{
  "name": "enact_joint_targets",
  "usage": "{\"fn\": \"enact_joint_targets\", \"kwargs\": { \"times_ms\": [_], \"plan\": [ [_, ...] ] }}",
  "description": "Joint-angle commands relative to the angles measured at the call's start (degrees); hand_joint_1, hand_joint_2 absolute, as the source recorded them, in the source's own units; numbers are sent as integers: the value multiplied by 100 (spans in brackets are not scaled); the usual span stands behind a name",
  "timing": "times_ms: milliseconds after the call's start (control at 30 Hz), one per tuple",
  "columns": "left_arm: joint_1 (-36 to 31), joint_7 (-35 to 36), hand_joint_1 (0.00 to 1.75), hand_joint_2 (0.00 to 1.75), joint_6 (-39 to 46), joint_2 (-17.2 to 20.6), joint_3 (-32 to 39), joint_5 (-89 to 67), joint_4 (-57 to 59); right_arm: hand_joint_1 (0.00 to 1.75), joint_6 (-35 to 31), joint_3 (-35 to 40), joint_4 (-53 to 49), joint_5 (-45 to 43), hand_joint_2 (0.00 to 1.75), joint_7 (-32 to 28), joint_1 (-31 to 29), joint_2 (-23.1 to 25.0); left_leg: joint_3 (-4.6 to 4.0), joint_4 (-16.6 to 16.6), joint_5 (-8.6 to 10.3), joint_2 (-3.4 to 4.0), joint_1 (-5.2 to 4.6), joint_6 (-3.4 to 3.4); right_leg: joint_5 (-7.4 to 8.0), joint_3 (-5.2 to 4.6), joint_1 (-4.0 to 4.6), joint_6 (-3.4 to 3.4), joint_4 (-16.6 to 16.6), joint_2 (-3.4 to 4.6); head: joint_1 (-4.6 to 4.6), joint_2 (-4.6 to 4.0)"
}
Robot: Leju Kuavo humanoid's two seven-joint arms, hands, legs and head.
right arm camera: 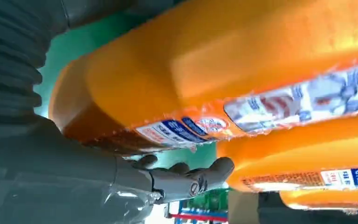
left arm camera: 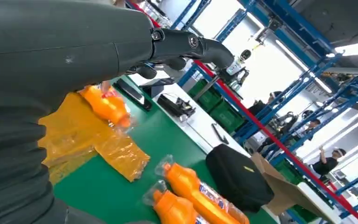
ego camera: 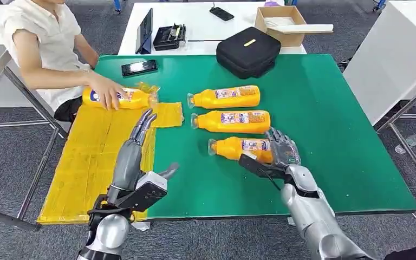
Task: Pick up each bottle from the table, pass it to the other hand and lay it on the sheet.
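Note:
Three orange bottles lie side by side on the green table (ego camera: 325, 135): a far one (ego camera: 223, 97), a middle one (ego camera: 233, 121) and a near one (ego camera: 241, 147). My right hand (ego camera: 283, 149) sits at the near bottle's (right arm camera: 214, 60) base end, fingers over it. The thumb (right arm camera: 191, 181) stays apart from it, with green showing between. The bottle still lies flat. My left hand (ego camera: 141, 132) hovers empty, fingers stretched, over the edge of the yellow sheet (ego camera: 95, 157). A fourth bottle (ego camera: 124, 99) lies on the sheet's far end under a person's hand (ego camera: 105, 92).
A person (ego camera: 43, 38) sits at the table's far left corner. A black phone (ego camera: 139, 67) and a black case (ego camera: 248, 51) lie along the far edge. Behind, a white table (ego camera: 200, 21) carries a cardboard box (ego camera: 281, 21) and a black device (ego camera: 169, 37).

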Motion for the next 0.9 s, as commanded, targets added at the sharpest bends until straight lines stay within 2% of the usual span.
{"fn": "enact_joint_targets", "kwargs": {
  "times_ms": [33,100,133,233,300,333,400,433,533,667,800,833,867,900],
  "plan": [
    [-390,-90,0,175,-18,132,-137,101,390,175,905,729,1401,-469,175,-246,-511,-785,12,-4,7,-21,3,5,2,25,7,-13,-14,-29,0,0],
    [-406,-126,0,175,-27,130,-144,165,406,175,1006,719,1370,-657,175,-388,-478,-867,21,-4,10,-27,4,6,3,32,8,-16,-18,-37,2,0],
    [-412,-157,0,175,-82,112,-133,293,424,175,1150,642,1311,-924,175,-653,-425,-924,27,-5,7,-21,5,5,4,38,8,-13,-18,-28,0,0],
    [-489,-239,0,175,-252,91,-141,688,587,175,1759,770,831,-1909,175,-1183,-137,-1444,25,-9,15,-45,5,9,8,47,10,-11,-28,-51,0,0],
    [-504,-263,0,175,-261,64,-152,803,636,175,1887,1029,509,-2369,175,-1122,7,-1767,39,1,10,-54,0,11,0,44,3,-4,-20,-52,0,0],
    [-494,-269,0,175,-258,54,-179,815,643,175,1909,1131,423,-2533,175,-1082,21,-1858,38,2,12,-67,4,14,0,16,8,-7,-25,-69,0,0],
    [-468,-296,0,175,-296,30,-202,902,647,175,1961,1157,262,-2870,175,-1117,63,-1970,38,-6,16,-62,6,18,10,21,12,-10,-41,-67,2,0],
    [-444,-307,0,175,-315,6,-205,972,647,175,1949,1152,129,-3074,175,-1165,106,-2013,49,-2,4,-48,2,18,3,71,7,-4,-35,-51,2,0],
    [-375,-284,0,175,-335,-108,-126,1173,592,175,1741,1130,-357,-3527,175,-1233,323,-1932,49,0,5,-45,4,19,8,77,9,-1,-36,-48,0,0],
    [-199,-200,0,175,-516,-290,159,2322,916,175,1043,791,-1632,-4004,175,-1459,998,-1356,47,-9,5,-28,5,17,14,76,11,-9,-43,-37,-2,0],
    [88,-44,0,175,-785,-332,49,3280,1378,175,744,757,-2594,-3955,175,-1340,1277,-585,46,-11,-5,9,5,13,15,67,12,-6,-38,3,-2,0],
    [107,-82,0,175,-777,-332,28,3304,1420,175,721,781,-2646,-3916,175,-1295,1295,-544,41,-7,-4,-2,5,15,11,62,12,0,-31,-6,0,0],
    [144,-92,0,175,-820,-332,1,3400,1463,175,695,777,-2687,-3902,175,-1276,1308,-482,48,-19,-5,20,9,14,17,64,19,-20,-44,7,-2,0],
    [157,-91,0,175,-819,-332,-12,3396,1478,175,687,787,-2696,-3889,175,-1264,1309,-463,39,-11,-6,12,4,15,11,47,12,-5,-30,6,-4,0]
  ]
}}
